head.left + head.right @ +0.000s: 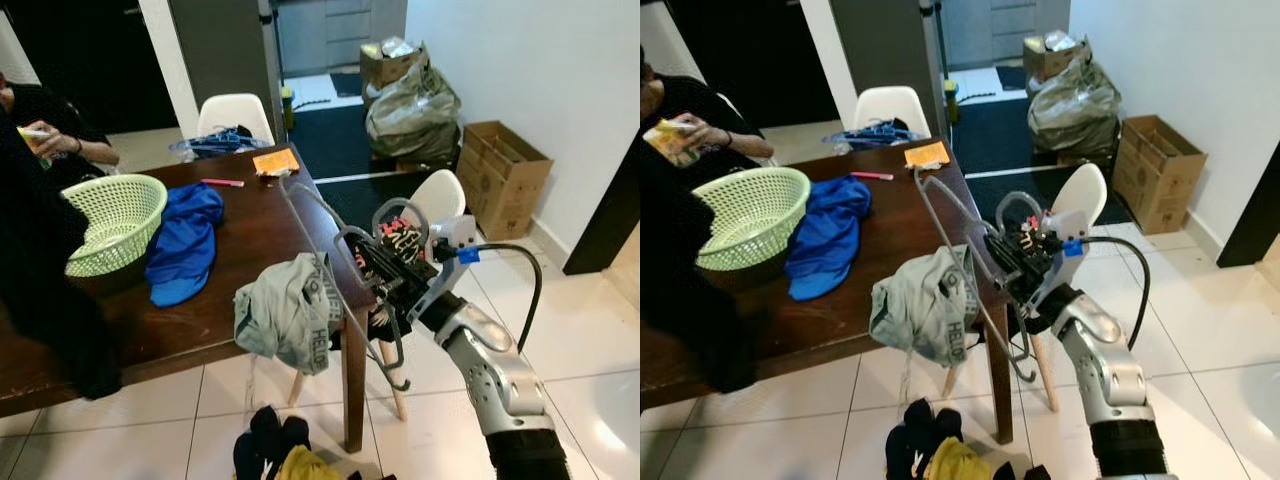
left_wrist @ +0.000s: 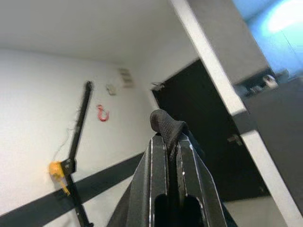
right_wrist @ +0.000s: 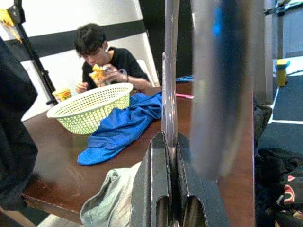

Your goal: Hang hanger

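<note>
Your right hand [image 1: 392, 300] sits right of centre in the head view, fingers pinched shut on the thin metal bar of the hanger [image 1: 330, 255]. The right wrist view confirms it: both black fingers [image 3: 158, 187] closed flat against the bar with no gap. The hanger runs from the hand up toward the centre of the frame, over the corner of the tabletop [image 1: 240, 300], with its hook curling beside a black patterned cloth [image 1: 400, 243] draped on the white chair [image 1: 440, 200] behind.

Your left hand [image 2: 169, 156] is closed on a fold of black fabric [image 2: 163, 124]; in the head view a dark garment [image 1: 40, 290] hangs at far left.

Grey-green shirt [image 1: 285, 310] droops over the tabletop's near edge, just left of the hanger. Blue cloth [image 1: 185, 245] and green basket [image 1: 115, 220] lie left of centre. A person [image 1: 690, 115] sits at upper left.
</note>
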Controlling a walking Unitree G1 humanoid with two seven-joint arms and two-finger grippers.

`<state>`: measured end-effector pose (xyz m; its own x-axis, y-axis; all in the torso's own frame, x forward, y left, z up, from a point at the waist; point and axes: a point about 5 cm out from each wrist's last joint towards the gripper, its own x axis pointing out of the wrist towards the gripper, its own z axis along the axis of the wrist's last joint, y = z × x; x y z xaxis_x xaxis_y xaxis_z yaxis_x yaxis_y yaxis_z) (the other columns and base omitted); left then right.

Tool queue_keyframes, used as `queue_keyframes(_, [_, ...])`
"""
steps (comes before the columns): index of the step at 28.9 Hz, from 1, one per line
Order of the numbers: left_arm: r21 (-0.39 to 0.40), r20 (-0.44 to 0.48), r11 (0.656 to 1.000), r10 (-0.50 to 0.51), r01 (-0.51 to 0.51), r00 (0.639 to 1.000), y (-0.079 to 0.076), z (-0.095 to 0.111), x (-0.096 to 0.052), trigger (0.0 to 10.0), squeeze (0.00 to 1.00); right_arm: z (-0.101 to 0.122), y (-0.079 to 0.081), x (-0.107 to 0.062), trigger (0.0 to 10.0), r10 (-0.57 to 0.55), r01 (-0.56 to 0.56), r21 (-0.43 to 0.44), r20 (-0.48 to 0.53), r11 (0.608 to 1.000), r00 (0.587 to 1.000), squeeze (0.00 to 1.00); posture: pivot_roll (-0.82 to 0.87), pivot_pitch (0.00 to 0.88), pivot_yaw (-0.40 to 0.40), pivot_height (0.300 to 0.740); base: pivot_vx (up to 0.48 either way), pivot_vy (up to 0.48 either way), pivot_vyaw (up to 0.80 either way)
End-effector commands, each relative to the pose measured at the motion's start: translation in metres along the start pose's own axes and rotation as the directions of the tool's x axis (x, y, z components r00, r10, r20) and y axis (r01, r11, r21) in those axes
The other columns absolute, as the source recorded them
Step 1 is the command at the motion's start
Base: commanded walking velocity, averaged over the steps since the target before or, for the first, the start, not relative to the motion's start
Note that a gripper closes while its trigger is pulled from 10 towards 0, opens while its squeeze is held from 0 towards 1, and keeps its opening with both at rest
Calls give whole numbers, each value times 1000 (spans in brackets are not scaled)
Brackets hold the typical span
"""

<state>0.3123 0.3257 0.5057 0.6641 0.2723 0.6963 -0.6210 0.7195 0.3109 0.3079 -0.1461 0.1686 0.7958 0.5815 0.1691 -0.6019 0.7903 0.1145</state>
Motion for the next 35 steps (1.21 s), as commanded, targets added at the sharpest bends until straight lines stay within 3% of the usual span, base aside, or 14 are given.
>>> queue_keyframes(1, [-58, -29, 985, -163, 161, 986, -43, -21, -10, 10000, 0, 2, 6, 0, 10000, 17, -17, -3, 1, 1000, 1000, 0, -50, 0, 95, 740, 0, 0, 0])
queue_keyframes(4, [-96, -44, 965, -249, 244, 967, -66, -39, -21, 10000, 0, 2, 6, -3, 10000, 17, -17, -6, -6, 1000, 1000, 0, -51, 0, 91, 740, 0, 0, 0])
queue_keyframes(6, [-193, -107, 918, -371, 347, 923, -101, -78, -53, 10000, 0, 1, 6, -7, 10000, 25, -25, -6, -22, 1000, 999, 0, -49, 0, 72, 740, 0, 0, 0])
queue_keyframes(8, [-193, -107, 918, -371, 347, 923, -101, -78, -53, 10000, 0, 1, 6, -7, 10000, 25, -25, -6, -22, 1000, 999, 0, -49, 0, 72, 740, 0, 0, 0])
queue_keyframes(12, [-296, -160, 866, -461, 403, 873, -131, -111, -89, 10000, 0, 0, 7, -9, 10000, 44, -44, -2, -37, 999, 998, 0, -34, 14, 62, 740, 0, 0, 0])
queue_keyframes(13, [-333, -178, 847, -489, 416, 854, -141, -123, -108, 10000, 0, -1, 8, -8, 10000, 56, -56, 1, -43, 998, 998, 0, -27, 23, 58, 740, 0, 0, 0])
queue_keyframes(17, [-373, -199, 839, -489, 396, 849, -145, -130, -121, 10000, 0, -1, 9, -8, 10000, 65, -65, 4, -46, 998, 997, 0, -26, 22, 59, 740, 0, 0, 0])
queue_keyframes(18, [-439, -216, 817, -500, 374, 839, -142, -131, -137, 10000, 0, -2, 9, -8, 10000, 70, -70, 7, -52, 998, 996, 0, -24, 29, 56, 740, 0, 0, 0])
queue_keyframes(24, [-471, -249, 809, -504, 351, 827, -119, -129, -158, 10000, 0, -4, 9, -11, 10000, 69, -68, 13, -61, 998, 996, 0, -19, 33, 56, 740, 0, 0, 0])
queue_keyframes(26, [-307, -415, 905, -407, 296, 814, -71, -151, -174, 10000, 0, -5, 8, -13, 10000, 69, -68, 16, -75, 998, 995, 0, 3, 44, 52, 740, 0, 0, 0])
queue_keyframes(27, [-307, -415, 905, -407, 296, 814, -71, -151, -174, 10000, 0, -5, 8, -13, 10000, 69, -68, 16, -75, 998, 995, 0, 3, 44, 52, 740, 0, 0, 0])
queue_keyframes(28, [-216, -504, 940, -340, 265, 794, -49, -167, -185, 10000, 0, -6, 8, -14, 10000, 71, -70, 20, -80, 997, 994, 0, 14, 45, 45, 740, 0, 0, 0])
queue_keyframes(34, [-121, -623, 962, -264, 243, 737, -25, -192, -207, 10000, 0, -7, 9, -14, 10000, 77, -75, 21, -87, 997, 993, 0, 15, 48, 43, 740, 0, 0, 0])
queue_keyframes(35, [-72, -682, 964, -235, 255, 693, -22, -207, -229, 10000, 0, -7, 9, -13, 10000, 83, -82, 22, -90, 996, 992, 0, 16, 51, 37, 740, 0, 0, 0])
